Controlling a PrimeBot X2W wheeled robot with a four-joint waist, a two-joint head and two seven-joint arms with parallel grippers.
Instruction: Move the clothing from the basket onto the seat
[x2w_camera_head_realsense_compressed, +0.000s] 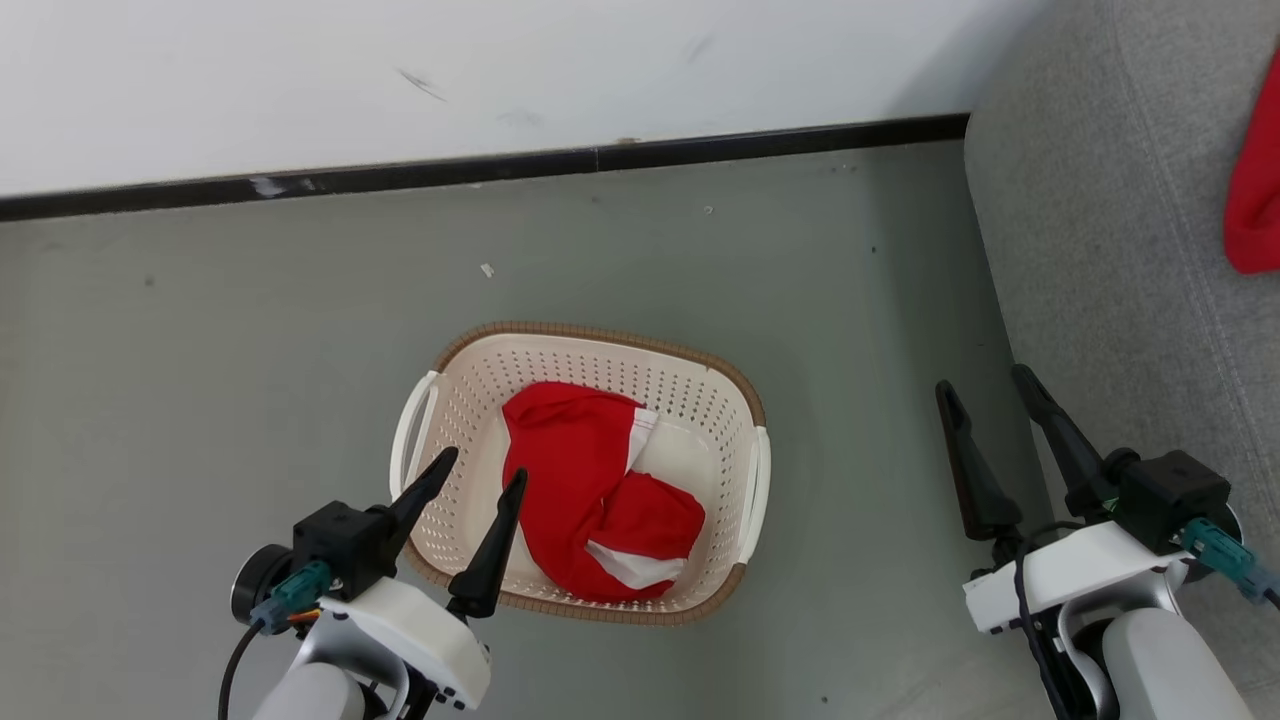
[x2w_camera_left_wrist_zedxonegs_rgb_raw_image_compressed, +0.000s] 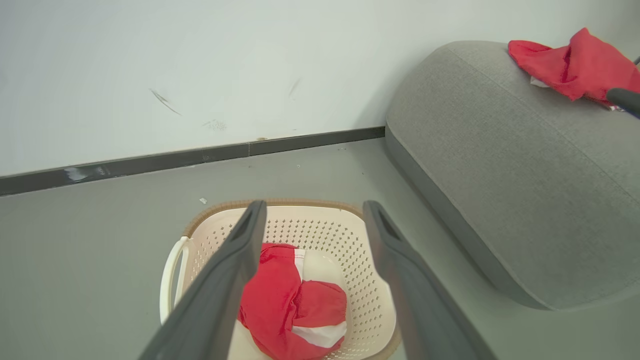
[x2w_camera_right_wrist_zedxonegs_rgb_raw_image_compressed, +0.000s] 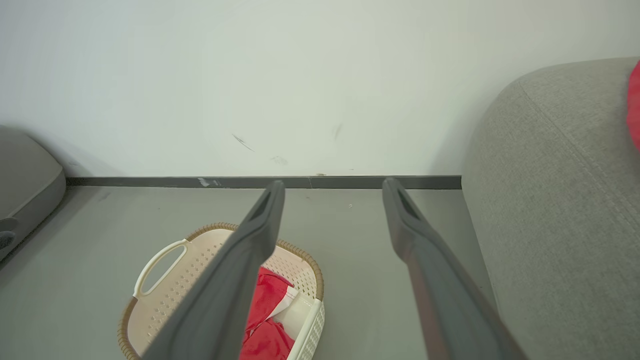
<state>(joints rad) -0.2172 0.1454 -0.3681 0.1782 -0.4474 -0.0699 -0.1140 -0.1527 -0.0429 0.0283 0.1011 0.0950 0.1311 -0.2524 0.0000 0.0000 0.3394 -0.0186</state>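
A red garment with white panels (x2w_camera_head_realsense_compressed: 590, 500) lies crumpled inside the cream basket (x2w_camera_head_realsense_compressed: 455, 390) on the floor, seen too as the garment (x2w_camera_left_wrist_zedxonegs_rgb_raw_image_compressed: 287, 307) in the basket (x2w_camera_left_wrist_zedxonegs_rgb_raw_image_compressed: 350, 235). Another red garment (x2w_camera_head_realsense_compressed: 1255, 200) rests on the grey sofa (x2w_camera_head_realsense_compressed: 1100, 250), also visible as the garment (x2w_camera_left_wrist_zedxonegs_rgb_raw_image_compressed: 570, 67) on the sofa (x2w_camera_left_wrist_zedxonegs_rgb_raw_image_compressed: 500, 175). My left gripper (x2w_camera_head_realsense_compressed: 483, 473) is open above the basket's near left corner, holding nothing. My right gripper (x2w_camera_head_realsense_compressed: 985, 385) is open over the floor between basket and sofa, empty. The right wrist view shows the basket (x2w_camera_right_wrist_zedxonegs_rgb_raw_image_compressed: 165, 280) with red cloth (x2w_camera_right_wrist_zedxonegs_rgb_raw_image_compressed: 267, 320).
A white wall with a dark baseboard (x2w_camera_head_realsense_compressed: 500, 165) runs behind the basket. Grey floor (x2w_camera_head_realsense_compressed: 200, 350) surrounds it. A second grey cushioned piece (x2w_camera_right_wrist_zedxonegs_rgb_raw_image_compressed: 25, 175) sits at the far left in the right wrist view.
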